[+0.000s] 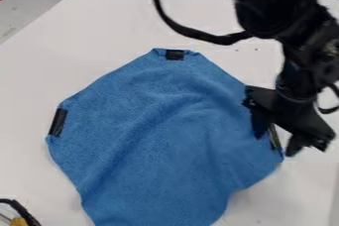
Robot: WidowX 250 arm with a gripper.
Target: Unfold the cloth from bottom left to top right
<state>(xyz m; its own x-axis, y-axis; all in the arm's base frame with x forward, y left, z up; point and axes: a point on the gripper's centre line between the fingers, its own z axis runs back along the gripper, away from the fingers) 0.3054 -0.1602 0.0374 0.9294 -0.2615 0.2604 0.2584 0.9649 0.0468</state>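
The gripper (277,141) hangs at the right side of the blue cloth (159,136), over its right edge. It is open, with one finger above the cloth and the other just off the edge. Between them shows a strip of black tape on the cloth's right corner, partly hidden. The cloth lies mostly spread, with soft wrinkles running diagonally through its middle. Black tape also marks its top corner and its left corner. Its lower part runs down to the bottom of the view.
A white table (99,46) lies under the cloth. A black cable (182,29) loops from the arm over the upper middle. At the bottom left corner sits a dark curved object with a yellow part (19,221). Grey floor shows at the upper left.
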